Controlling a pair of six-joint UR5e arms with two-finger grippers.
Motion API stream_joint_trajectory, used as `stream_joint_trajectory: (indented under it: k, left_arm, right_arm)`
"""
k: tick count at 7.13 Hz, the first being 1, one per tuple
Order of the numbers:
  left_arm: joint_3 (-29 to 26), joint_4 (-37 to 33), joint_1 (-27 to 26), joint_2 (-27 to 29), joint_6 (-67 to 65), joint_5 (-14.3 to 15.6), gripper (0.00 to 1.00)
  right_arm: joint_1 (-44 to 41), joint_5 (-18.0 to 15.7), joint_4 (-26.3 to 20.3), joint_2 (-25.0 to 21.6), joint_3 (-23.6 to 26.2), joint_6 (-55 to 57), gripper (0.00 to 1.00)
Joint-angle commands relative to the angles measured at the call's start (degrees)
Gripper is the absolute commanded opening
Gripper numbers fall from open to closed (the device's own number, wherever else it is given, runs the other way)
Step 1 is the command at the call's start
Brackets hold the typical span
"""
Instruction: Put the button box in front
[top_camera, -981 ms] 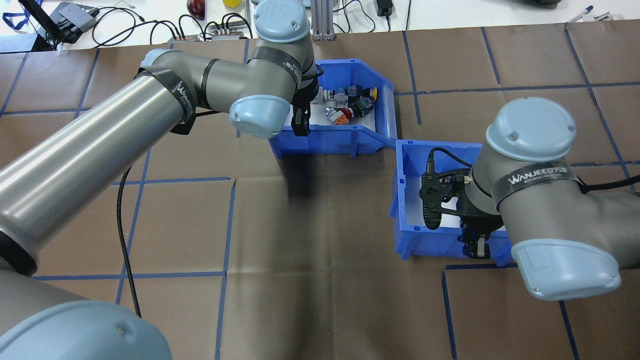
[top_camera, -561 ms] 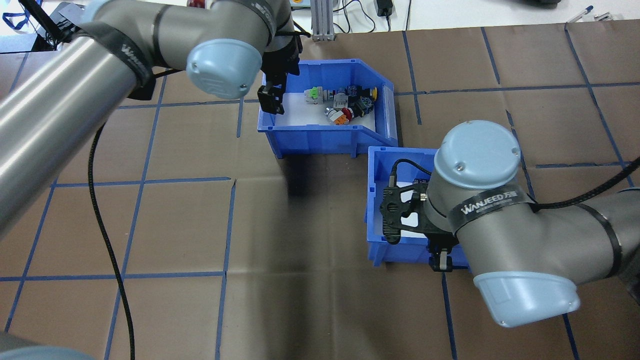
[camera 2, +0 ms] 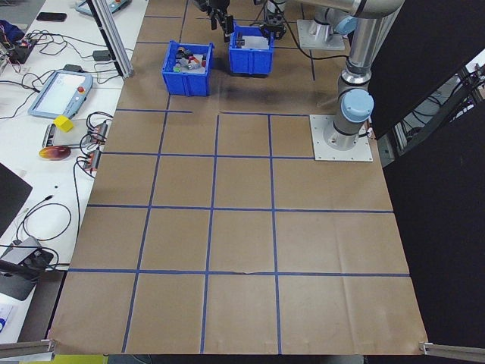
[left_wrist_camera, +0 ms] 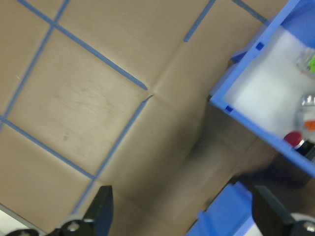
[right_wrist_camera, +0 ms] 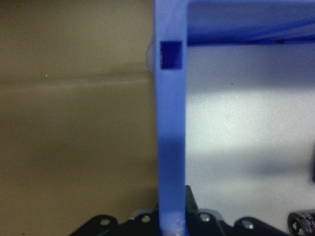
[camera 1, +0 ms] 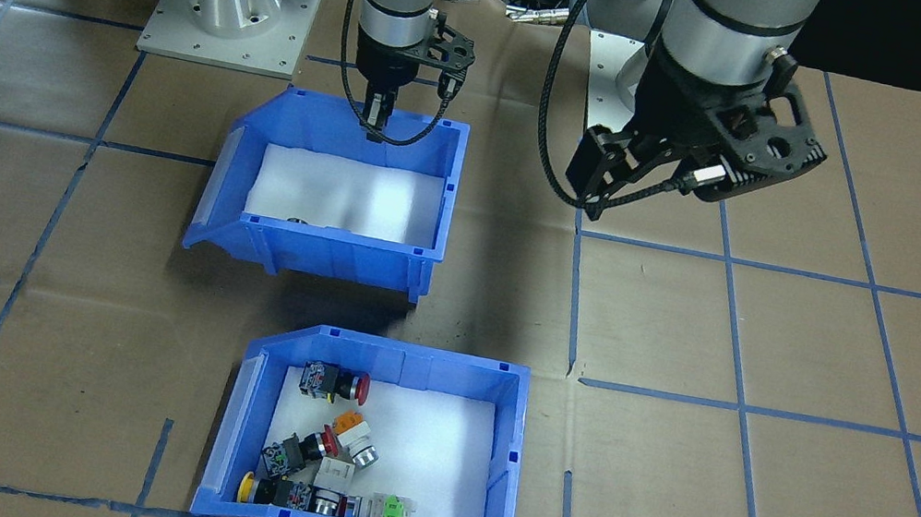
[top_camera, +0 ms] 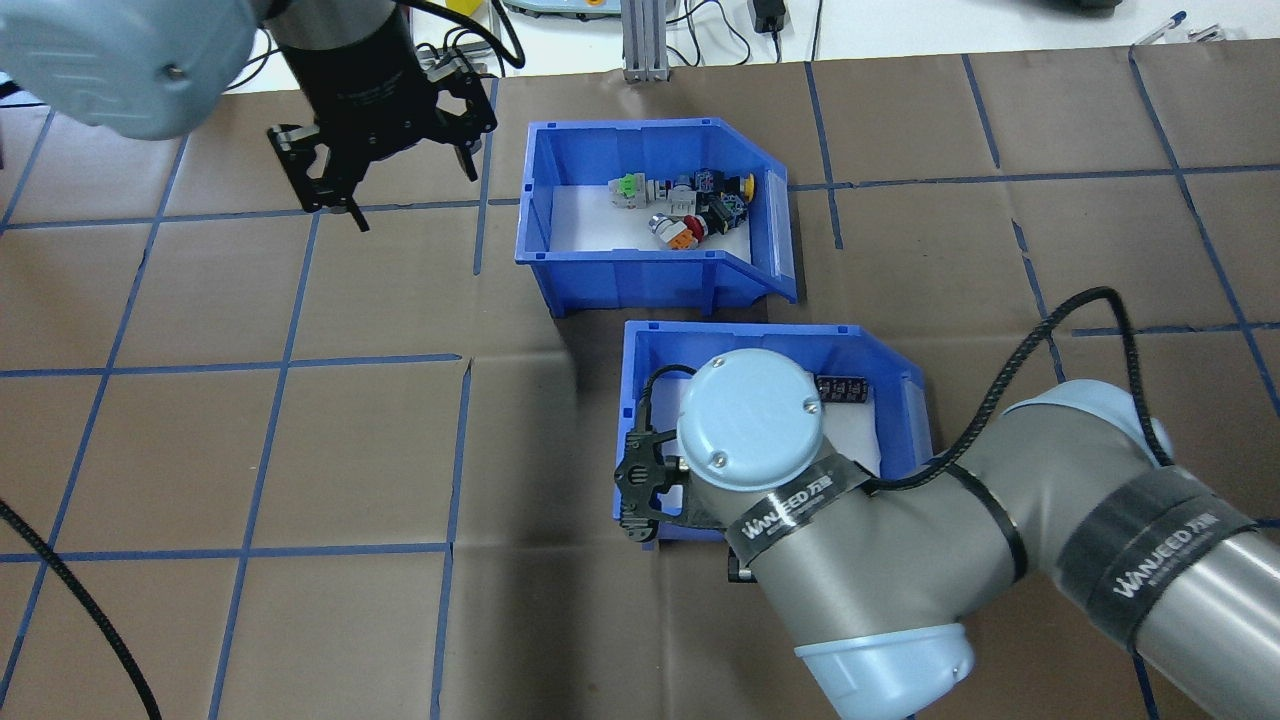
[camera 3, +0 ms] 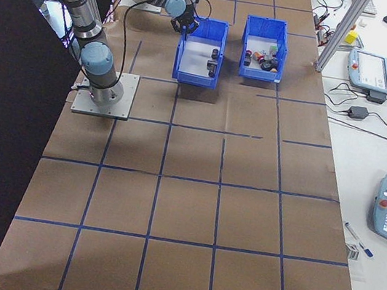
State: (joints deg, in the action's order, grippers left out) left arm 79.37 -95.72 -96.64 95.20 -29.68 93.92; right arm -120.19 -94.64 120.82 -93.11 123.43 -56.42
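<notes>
The button box (top_camera: 640, 270) is a blue bin with a white liner and coloured push buttons (top_camera: 690, 205), standing alone on the far side of the table (camera 1: 507, 454). Directly behind it, nearer the robot's base, stands a second blue bin (top_camera: 640, 350) holding a black block (top_camera: 840, 388). My right gripper (camera 1: 376, 121) is shut on that bin's near wall (right_wrist_camera: 170, 147), which runs between its fingers. My left gripper (top_camera: 410, 185) hangs open above bare table, left of the button box. In the left wrist view its fingers (left_wrist_camera: 103, 216) are wide apart with nothing between them.
An aluminium post (top_camera: 640, 40) and cables lie past the table's far edge. The arms' base plates (camera 1: 230, 14) sit behind the second bin. A side bench with a teach pendant (camera 2: 57, 91) runs along the far edge. Blue tape lines grid the brown table cover.
My right gripper has dragged the second bin to the left until it sits behind the button box. My left gripper has left the button box's left wall and moved up and away to the left.
</notes>
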Motion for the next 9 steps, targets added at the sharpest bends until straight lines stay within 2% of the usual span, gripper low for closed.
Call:
stream_joint_trajectory:
  k: [1,3,4,5,6,8,9]
  left_arm:
    - [7.58,-0.09,4.08,-7.09,27.61,-0.14,0.99]
    - [15.34,2.81,4.88,-13.35,38.87,-1.19,0.99]
    - [17.11,2.73,5.75,-14.5,42.56,-4.59,0.99]
    - [17.04,2.91,6.72,-15.03,45.47,-4.89,0.99]
    - [17.22,2.91,7.16,-14.69,46.28,-4.89,0.99]
    - [17.13,3.0,7.08,-15.04,45.25,-4.54,0.99]
    - [15.3,3.26,7.08,-15.13,42.36,-3.58,1.0]
  right_arm:
    - [-2.5,-0.02,1.96,1.27,-0.12,2.36,0.1]
    - [-3.9,-0.02,2.4,1.97,-0.03,3.78,0.1]
    - [-3.91,-0.02,2.4,1.97,-0.03,3.43,0.13]
    - [-4.0,0.07,2.4,1.97,-0.03,3.51,0.51]
    - [-4.0,-0.02,2.23,1.36,0.06,3.51,1.0]
    - [-3.91,-0.11,1.53,-0.3,-0.38,2.99,1.0]
    - [-3.73,-0.19,0.74,-2.75,-0.99,2.9,1.0]
